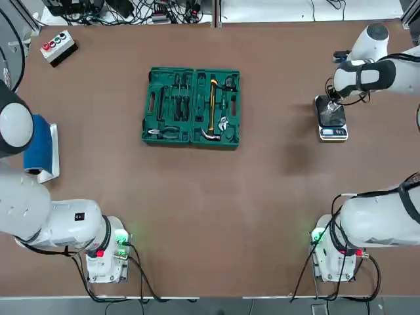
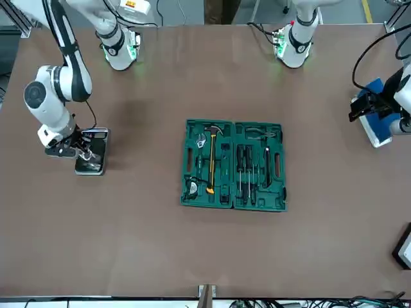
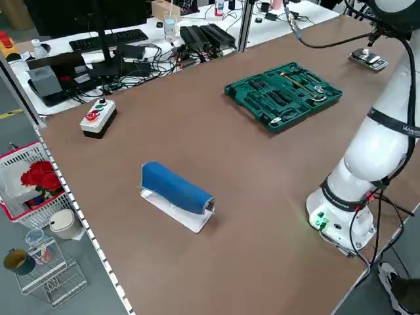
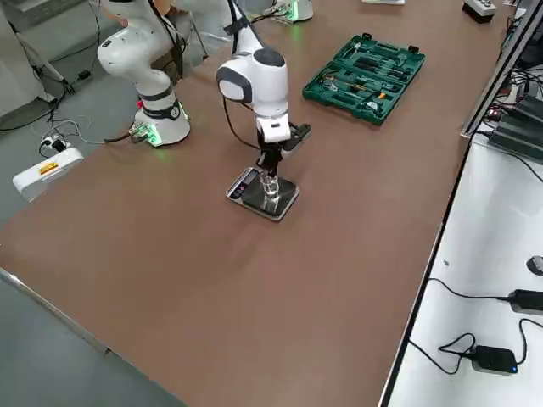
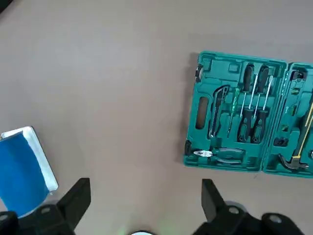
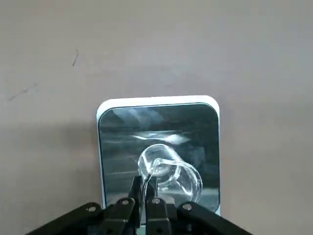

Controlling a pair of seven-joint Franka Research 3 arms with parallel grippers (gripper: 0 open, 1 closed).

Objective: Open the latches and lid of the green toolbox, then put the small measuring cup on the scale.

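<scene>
Clear measuring cup (image 6: pixel 191 182): over the scale (image 6: pixel 115 147), wall pinched in your right gripper (image 6: pixel 146 182); likely light, rigid, slippery; keep hold at the rim, squeeze gently; left gripper (image 5: pixel 146 196) apart, off by the blue holder (image 5: pixel 22 171).

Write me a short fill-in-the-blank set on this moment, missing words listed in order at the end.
The green toolbox lies with its lid ______. The right gripper, at the scale, has its fingers shut on the wall of the clear measuring ______. The left gripper, over by the blue roll-shaped object, has its fingers ______. The hammer in the toolbox has a ______ handle.

Missing words: open; cup; open; yellow
</scene>
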